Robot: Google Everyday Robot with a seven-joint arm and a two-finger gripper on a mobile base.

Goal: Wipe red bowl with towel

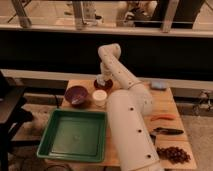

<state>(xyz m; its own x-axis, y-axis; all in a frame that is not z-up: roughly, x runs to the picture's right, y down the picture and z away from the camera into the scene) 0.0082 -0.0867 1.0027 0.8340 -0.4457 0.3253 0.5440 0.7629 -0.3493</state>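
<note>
The red bowl (103,85) stands at the back of the wooden table (160,106), behind a white cup (99,97). My white arm reaches from the bottom of the camera view up across the table and bends down at the far edge. The gripper (102,80) is right over the red bowl, at or in its opening. A small pale patch shows at the gripper; I cannot tell whether it is the towel. A light blue folded thing (158,86) lies at the back right of the table.
A purple bowl (76,94) sits left of the white cup. A green tray (75,135) fills the front left. On the right lie an orange item (162,118), a black tool (168,131) and a pile of dark pieces (172,154). A dark chair (10,107) stands at the left.
</note>
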